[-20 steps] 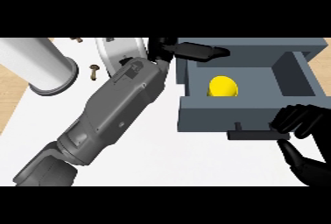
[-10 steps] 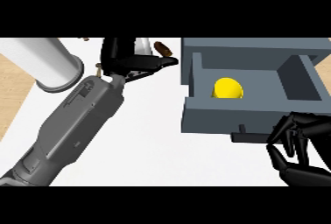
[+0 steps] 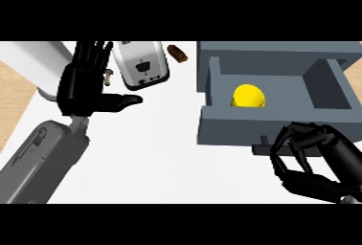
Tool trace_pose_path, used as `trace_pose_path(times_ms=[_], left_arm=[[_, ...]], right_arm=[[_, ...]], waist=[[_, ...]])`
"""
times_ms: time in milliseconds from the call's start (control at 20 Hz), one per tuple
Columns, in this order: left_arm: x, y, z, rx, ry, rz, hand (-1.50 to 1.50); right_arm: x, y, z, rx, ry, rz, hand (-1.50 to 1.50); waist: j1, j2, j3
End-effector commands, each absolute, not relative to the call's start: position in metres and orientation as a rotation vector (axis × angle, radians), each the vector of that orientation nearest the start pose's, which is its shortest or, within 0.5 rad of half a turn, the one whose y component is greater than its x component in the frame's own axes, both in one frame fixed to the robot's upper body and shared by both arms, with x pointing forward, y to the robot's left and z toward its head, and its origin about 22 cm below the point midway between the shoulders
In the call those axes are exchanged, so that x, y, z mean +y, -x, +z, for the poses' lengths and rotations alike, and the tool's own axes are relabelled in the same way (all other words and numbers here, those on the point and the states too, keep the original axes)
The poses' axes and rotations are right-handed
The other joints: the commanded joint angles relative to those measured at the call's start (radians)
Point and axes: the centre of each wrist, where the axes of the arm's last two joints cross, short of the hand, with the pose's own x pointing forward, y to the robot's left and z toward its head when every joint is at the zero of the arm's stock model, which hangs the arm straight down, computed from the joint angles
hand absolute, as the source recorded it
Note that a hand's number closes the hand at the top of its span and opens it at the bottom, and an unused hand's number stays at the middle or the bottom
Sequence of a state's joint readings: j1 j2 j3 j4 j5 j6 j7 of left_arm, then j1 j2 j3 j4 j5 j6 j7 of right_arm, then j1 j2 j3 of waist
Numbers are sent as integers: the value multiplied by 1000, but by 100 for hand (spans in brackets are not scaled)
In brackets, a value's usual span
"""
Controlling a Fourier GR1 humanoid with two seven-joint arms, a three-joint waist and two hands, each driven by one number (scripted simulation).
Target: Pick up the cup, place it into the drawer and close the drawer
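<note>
The yellow cup (image 3: 249, 96) sits inside the open grey drawer (image 3: 329, 88), toward its left side. My right hand (image 3: 318, 160) is at the drawer's front wall, lower right in the view, fingers curled over the dark handle (image 3: 261, 147), whose right part they hide. My left hand (image 3: 84, 86) is far from the drawer at the upper left, fingers straight and pointing away, thumb sticking out to the right, holding nothing.
A silver appliance (image 3: 145, 64) lies just right of the left hand's fingers, with a small brown object (image 3: 178, 53) beyond it. A white cylinder (image 3: 28, 64) stands at the far left by the counter's wooden edge (image 3: 10, 119).
My left arm has pulled back from the drawer to the left, and its hand now stands open beside the appliance. My right hand has moved left to the drawer's handle and curled over it.
</note>
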State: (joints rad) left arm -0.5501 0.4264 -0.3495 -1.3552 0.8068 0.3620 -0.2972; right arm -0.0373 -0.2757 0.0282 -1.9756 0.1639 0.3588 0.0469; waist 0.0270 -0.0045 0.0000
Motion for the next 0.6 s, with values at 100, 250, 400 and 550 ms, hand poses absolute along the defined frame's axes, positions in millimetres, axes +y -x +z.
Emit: trace_pose_path(times_ms=[100,250,400,550], left_arm=[[249,-317,85,-1863,286,178,-150],[265,-312,79,-1891,252,172,-150],[271,-300,78,-1866,275,173,-150],[314,-276,62,-1882,251,164,-150]], right_arm=[[-240,-234,102,-1783,295,1079,150],[-245,-257,84,-1720,356,1158,150],[-215,-262,48,-1705,396,1208,150],[-230,-273,28,-1667,411,1194,-150]], waist=[[8,3,0],[-3,7,0],[-4,7,1],[-1,6,0]])
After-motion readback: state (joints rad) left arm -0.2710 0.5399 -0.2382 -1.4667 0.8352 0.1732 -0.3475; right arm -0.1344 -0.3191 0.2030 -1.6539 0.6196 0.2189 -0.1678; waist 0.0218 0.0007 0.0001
